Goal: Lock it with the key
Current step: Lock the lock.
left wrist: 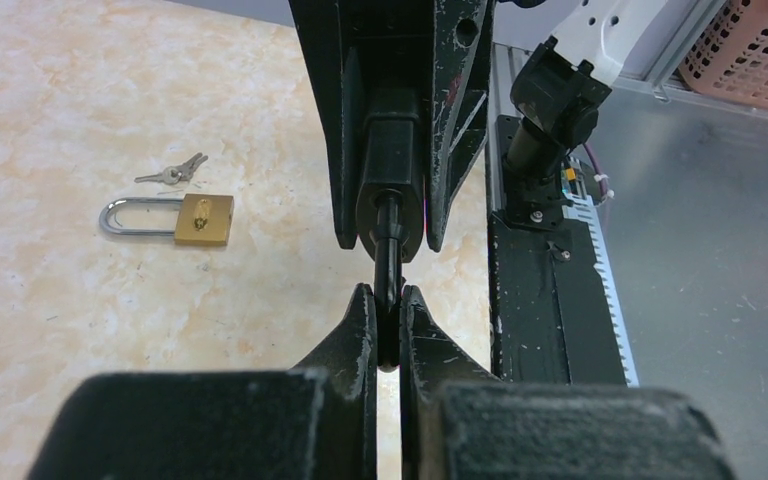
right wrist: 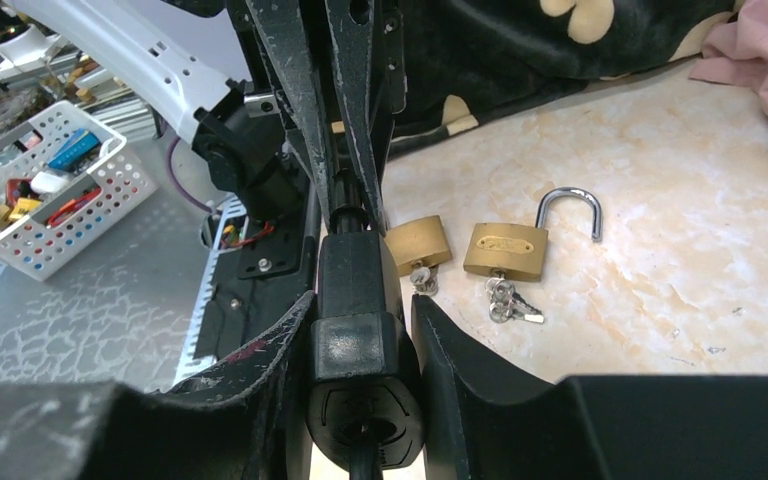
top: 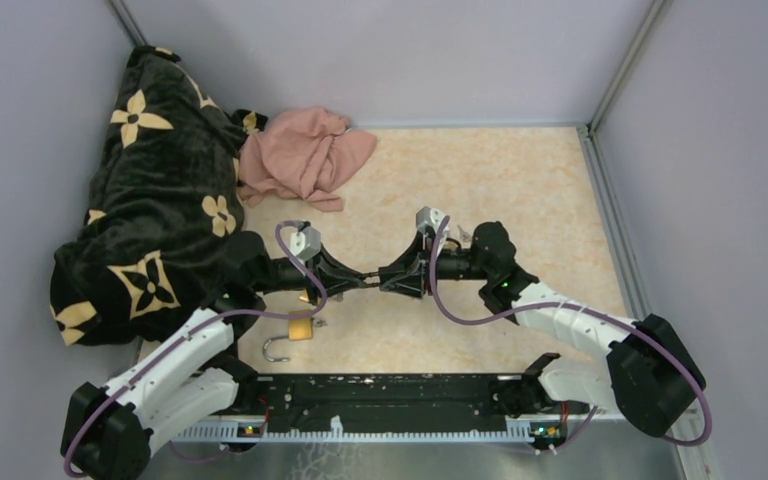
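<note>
Facing tip-to-tip above table [top: 520,200], L jaws clenched on blk padlock's shackle, R jaws round its blk body [right wrist: 355,285].

You look down on the table [top: 480,190], with both arm bases at its near edge. A blanket [top: 150,200] is heaped in the far left corner and runs along the left wall. A cloth [top: 305,155] lies against the blanket's right side, near the back wall. At mid-table the left gripper [top: 355,280] and right gripper [top: 388,280] meet tip to tip. A black padlock [top: 371,281] bridges them, its shackle pinched in the left and its body in the right. Nearer you than the left gripper lies another padlock [top: 300,327], its shackle [top: 275,348] pointing near-left and its keys [left wrist: 172,174] just beside its body. A third padlock [top: 305,297] sits between that padlock and the left gripper.
</note>
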`<state>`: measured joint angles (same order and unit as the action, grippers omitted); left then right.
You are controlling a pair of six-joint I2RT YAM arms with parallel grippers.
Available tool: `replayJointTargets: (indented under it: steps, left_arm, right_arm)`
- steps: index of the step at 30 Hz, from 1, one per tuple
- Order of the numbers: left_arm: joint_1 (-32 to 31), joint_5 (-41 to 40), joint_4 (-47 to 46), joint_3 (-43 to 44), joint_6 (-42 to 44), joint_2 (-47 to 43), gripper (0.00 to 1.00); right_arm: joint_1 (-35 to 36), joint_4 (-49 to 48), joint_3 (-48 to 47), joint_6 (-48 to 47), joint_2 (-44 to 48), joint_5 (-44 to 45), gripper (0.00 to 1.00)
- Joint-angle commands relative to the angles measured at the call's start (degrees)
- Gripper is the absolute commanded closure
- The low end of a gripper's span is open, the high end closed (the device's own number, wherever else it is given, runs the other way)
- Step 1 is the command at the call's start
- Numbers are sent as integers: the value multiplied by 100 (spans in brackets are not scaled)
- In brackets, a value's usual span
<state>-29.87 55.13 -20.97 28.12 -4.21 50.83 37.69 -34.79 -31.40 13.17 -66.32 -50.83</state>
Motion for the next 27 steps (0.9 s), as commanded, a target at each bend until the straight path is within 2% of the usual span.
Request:
replayJointTargets:
  steps: [1, 11, 14, 18, 22, 25, 27]
  left_arm:
    - [-37, 42, -571, 10, -347, -112, 93]
    - [121, -207, -281, -56, -541, -196, 74]
    - [131, -283, -336, -82, -618, -183, 64]
    - [130, -246, -502, -166, -672, -133, 60]
    - [129, -319, -629, -373, -875, -31, 50]
    - [122, -433, -969, -504, -1075, 61, 49]
    - [122, -490, -1187, -526, -1164, 92, 53]
  right_arm:
    - [-42, -660, -122, 158, 281, 293, 100]
    - [-166, -922, -122, 381, 497, 293, 100]
    - [-166, -928, -113, 405, 498, 295, 100]
    - [-167, -945, -112, 432, 505, 309, 100]
    - [-166, -967, -117, 451, 514, 332, 100]
    - [-170, -1092, -121, 526, 506, 290, 100]
    - [-166, -1172, -122, 575, 498, 249, 100]
